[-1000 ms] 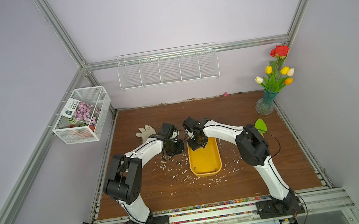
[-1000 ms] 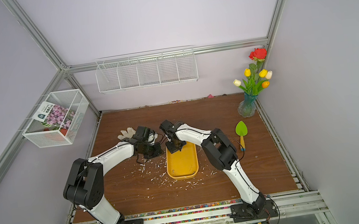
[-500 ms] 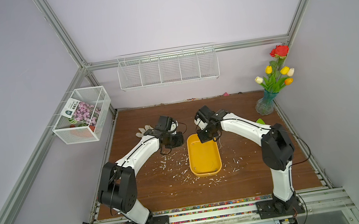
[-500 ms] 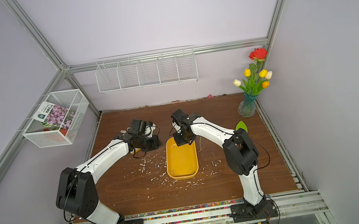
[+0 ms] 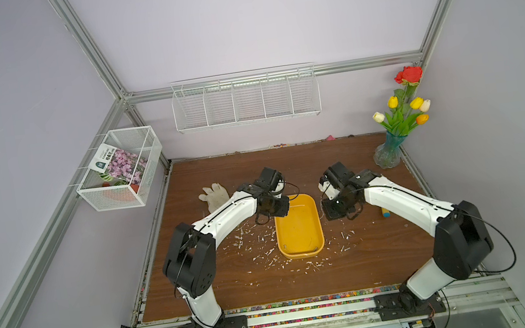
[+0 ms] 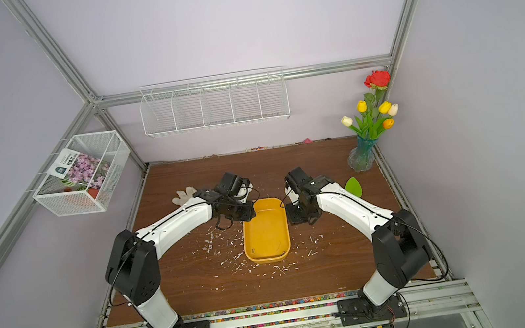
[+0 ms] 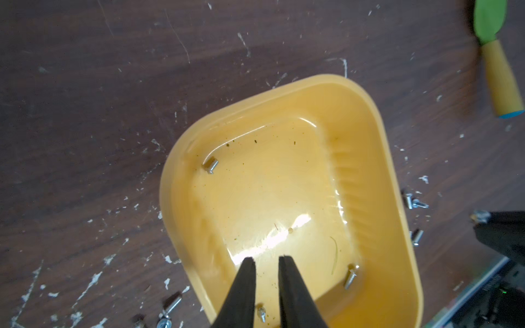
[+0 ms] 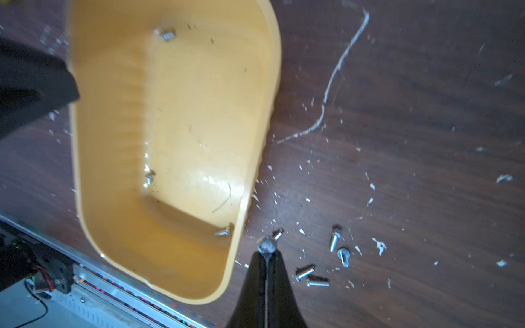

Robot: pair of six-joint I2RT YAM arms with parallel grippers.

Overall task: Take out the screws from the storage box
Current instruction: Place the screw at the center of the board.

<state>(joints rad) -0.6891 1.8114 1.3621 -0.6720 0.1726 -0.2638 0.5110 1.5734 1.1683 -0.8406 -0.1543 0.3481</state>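
White glove (image 5: pixel 213 195) far left on the brown table (image 5: pixel 370 261), white flecks (image 5: pixel 267 252) all over the middle. Vase (image 5: pixel 389 154) of flowers (image 5: pixel 402 110) far right, green tool (image 6: pixel 353 186) near it. Wire rack (image 5: pixel 246 101) on the far wall; the left basket (image 5: pixel 114 199) holds a packet (image 5: pixel 123 162).

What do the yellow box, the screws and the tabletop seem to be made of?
The storage box looks like moulded plastic, glossy: light glares on its floor, and its corners are rounded. The screws look like bright metal, silver-grey with glints. The table seems wood or wood-look laminate, dark brown, matt, with grain lines; I cannot tell which.
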